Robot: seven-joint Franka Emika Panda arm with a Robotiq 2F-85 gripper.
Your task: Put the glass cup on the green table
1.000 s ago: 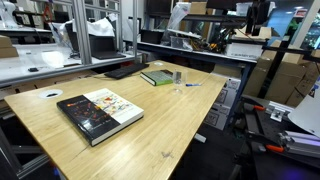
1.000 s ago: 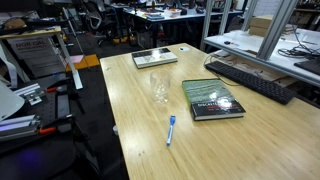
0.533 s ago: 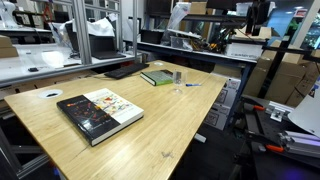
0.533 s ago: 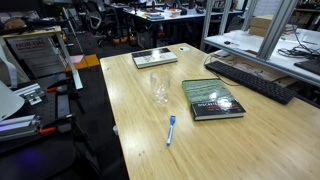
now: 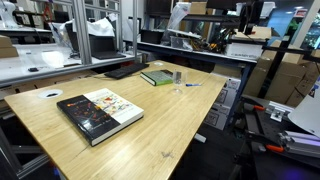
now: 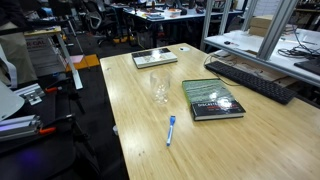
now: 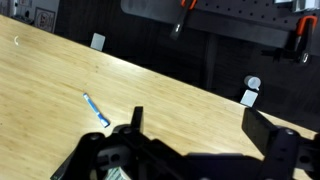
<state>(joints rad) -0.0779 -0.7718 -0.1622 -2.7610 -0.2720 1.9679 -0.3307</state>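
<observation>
On the large light wooden desk [image 5: 170,130], a small clear glass cup [image 5: 177,76] is standing upright near the far end, just beside the thin, flat, dark-green rectangular book. In an exterior view the glass cup [image 6: 158,88] and the green book [image 6: 212,99] are showing a strip of bare desk [image 6: 135,120] between them, so the cup is resting on the wood and not on the book. A slim blue pen [image 6: 170,130] is lying flat near the cup, on the side away from the big black-and-white picture book [image 6: 155,57], which is lying well apart from both.

In the wrist view the hand [image 7: 193,130] is hanging above the desk [image 7: 60,80] with its dark fingers [image 7: 135,125] spread wide and nothing between them. The blue pen [image 7: 97,110] is lying on the wood beside it.
</observation>
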